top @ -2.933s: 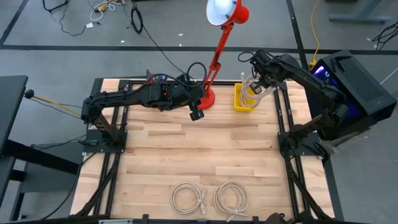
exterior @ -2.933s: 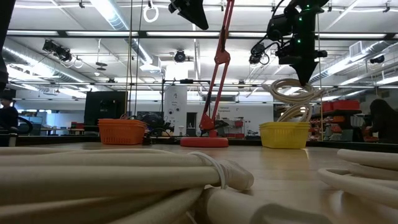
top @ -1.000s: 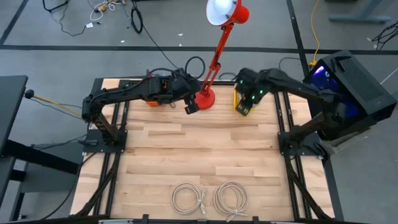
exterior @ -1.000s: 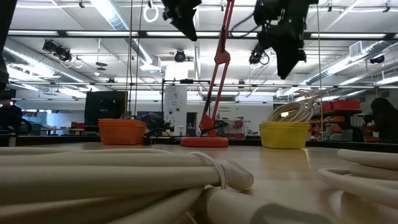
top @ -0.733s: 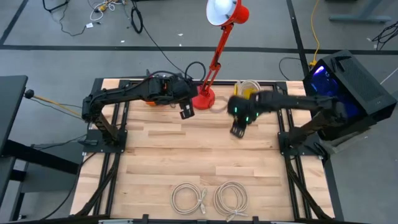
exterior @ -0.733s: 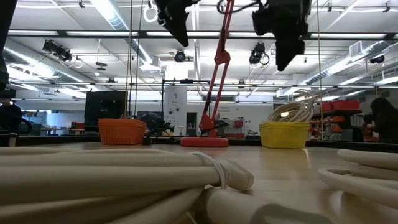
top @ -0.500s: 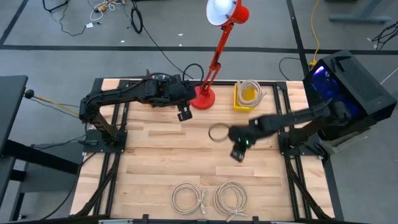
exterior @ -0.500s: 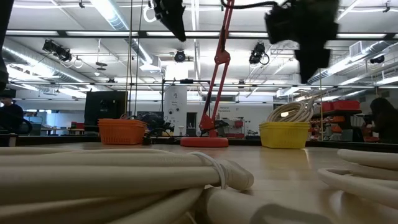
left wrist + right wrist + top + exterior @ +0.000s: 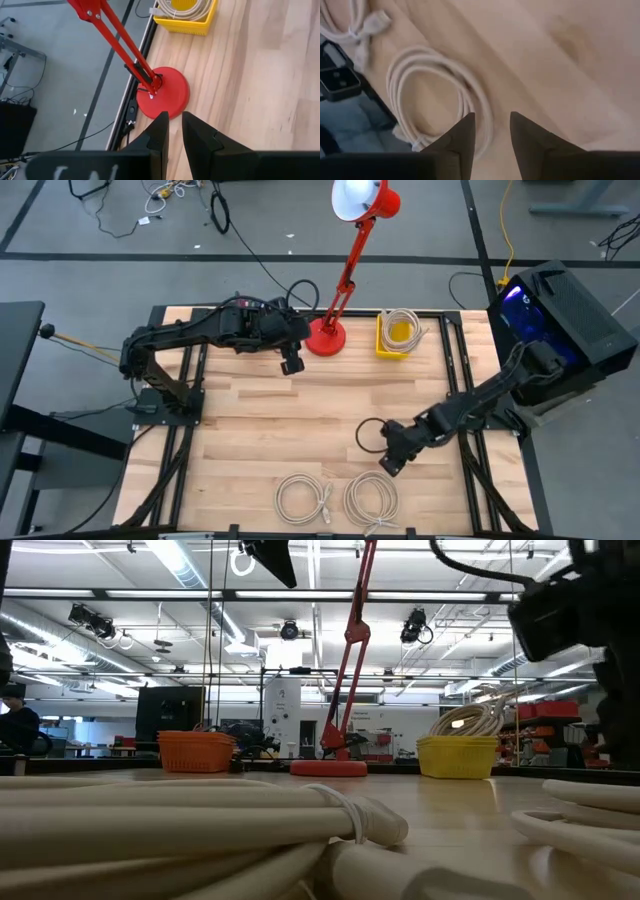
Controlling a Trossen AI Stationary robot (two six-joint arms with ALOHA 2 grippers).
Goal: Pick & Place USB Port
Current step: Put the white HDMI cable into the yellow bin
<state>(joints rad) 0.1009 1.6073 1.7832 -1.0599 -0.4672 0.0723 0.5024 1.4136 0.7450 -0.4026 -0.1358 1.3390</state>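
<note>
I have the right gripper (image 9: pixel 386 463) low over the front of the tabletop (image 9: pixel 250 420), its fingers (image 9: pixel 462 137) standing apart with nothing between them. Just beyond them in the right wrist view lies a coil (image 9: pixel 437 95) of pale cable, flat on the wood; in the high view it is the right-hand coil (image 9: pixel 371 498) of a pair near the front edge, with the other coil (image 9: pixel 304 500) just beside it. A third cable already sits in the yellow bin (image 9: pixel 396 334) at the back, by the red lamp (image 9: pixel 327 335).

I judge this to be the reach for the next cable: the gripper is near the coil but not on it. The next move calls for lining the fingers across one side of the loop, coming down until they straddle the strands, and closing before any lift. The strands are thin and lie flat, so I expect I must go nearly to the wood.

The left gripper (image 9: pixel 291 364) waits at the back beside the lamp base, fingers (image 9: pixel 160 135) nearly together and empty.
</note>
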